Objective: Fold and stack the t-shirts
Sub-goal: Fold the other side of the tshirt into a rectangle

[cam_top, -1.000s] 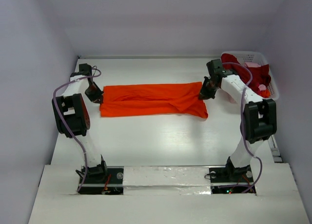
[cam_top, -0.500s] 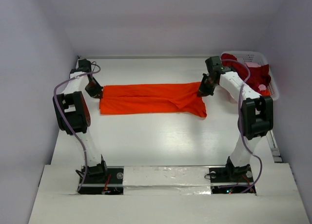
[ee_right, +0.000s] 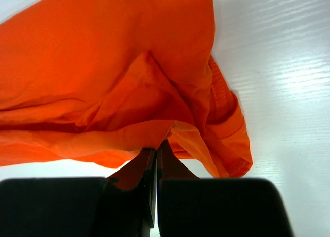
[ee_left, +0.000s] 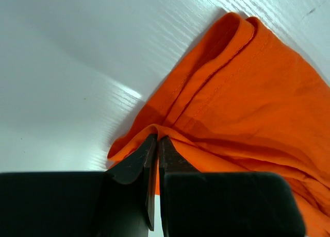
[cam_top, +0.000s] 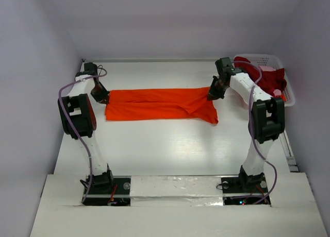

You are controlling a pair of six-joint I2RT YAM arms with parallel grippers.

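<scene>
The white worktop (cam_top: pixel 170 144) carries the orange shirt (cam_top: pixel 154 104), which lies as a long band from left to right across its middle. The shirt is folded lengthwise and creased, and a lower flap juts out at its right end. At the far right corner, well apart from the orange shirt, stands a white basket (cam_top: pixel 292 95). It holds the crimson shirt (cam_top: pixel 272 81), bunched up, with a bit of pink cloth (cam_top: pixel 268 68) showing at the back edge. The left hand (cam_top: pixel 103 97) is clenched on the left end of the orange shirt, pinching a ridge of cloth between its tips close over the worktop. The right hand (cam_top: pixel 213 94) is clenched on the right end, a fold of cloth caught between its closed fingers.
</scene>
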